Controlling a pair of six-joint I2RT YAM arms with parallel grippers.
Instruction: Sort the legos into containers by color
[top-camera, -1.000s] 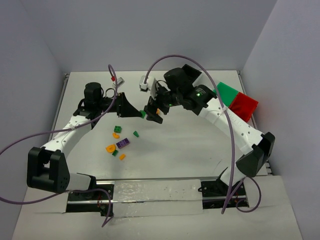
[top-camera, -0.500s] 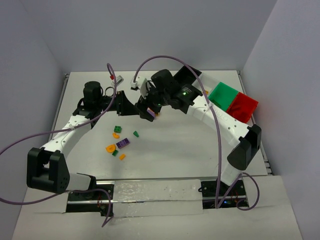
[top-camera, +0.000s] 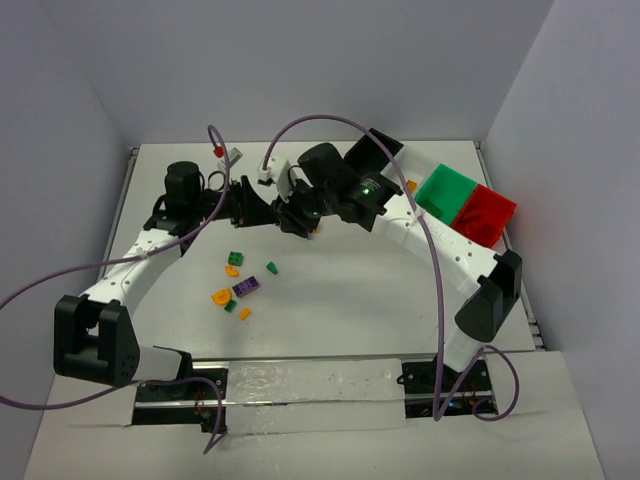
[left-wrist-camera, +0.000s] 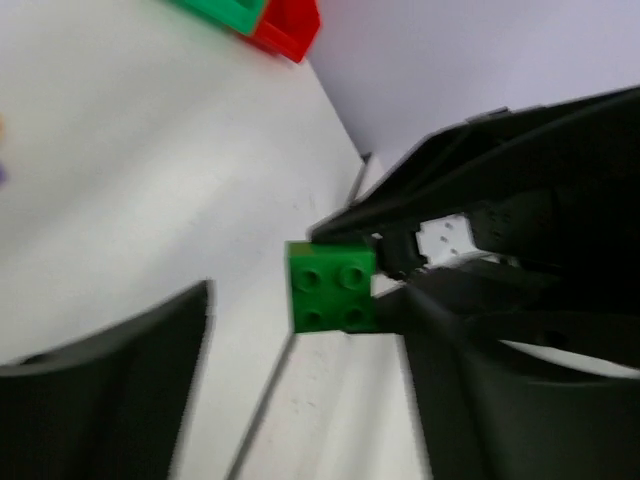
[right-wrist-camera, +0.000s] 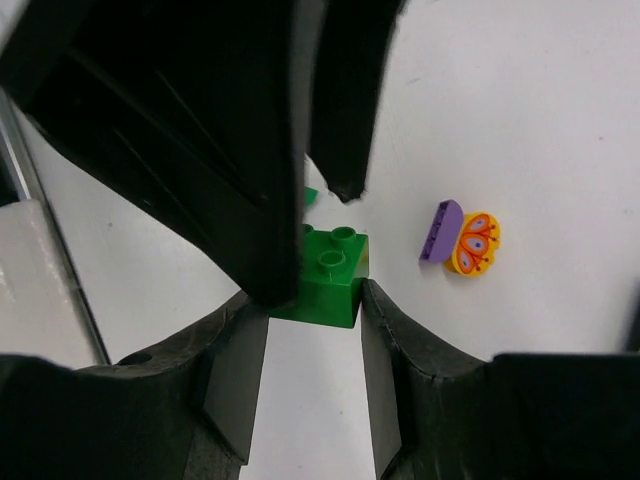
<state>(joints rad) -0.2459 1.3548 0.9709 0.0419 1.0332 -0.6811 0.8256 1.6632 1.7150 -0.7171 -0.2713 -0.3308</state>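
A green lego brick (right-wrist-camera: 330, 275) hangs above the table where the two grippers meet, at the middle back in the top view. My right gripper (right-wrist-camera: 312, 300) is shut on its sides. My left gripper (left-wrist-camera: 310, 320) stands open around the same brick (left-wrist-camera: 332, 287), its fingers apart from it. In the top view the left gripper (top-camera: 262, 212) and right gripper (top-camera: 292, 220) are tip to tip. The containers sit at the back right: green bin (top-camera: 447, 190), red bin (top-camera: 487, 213), white bin (top-camera: 408, 168) and black bin (top-camera: 375, 148), partly hidden by the right arm.
Several loose legos lie left of centre: a green one (top-camera: 236, 257), another green one (top-camera: 271, 267), a purple one (top-camera: 246, 288) and an orange one (top-camera: 221, 296). A purple piece (right-wrist-camera: 441, 232) and an orange butterfly piece (right-wrist-camera: 475, 243) lie under the right gripper.
The right arm swung left to meet the left gripper and its jaws closed on the green brick. The left gripper's jaws opened off the brick.
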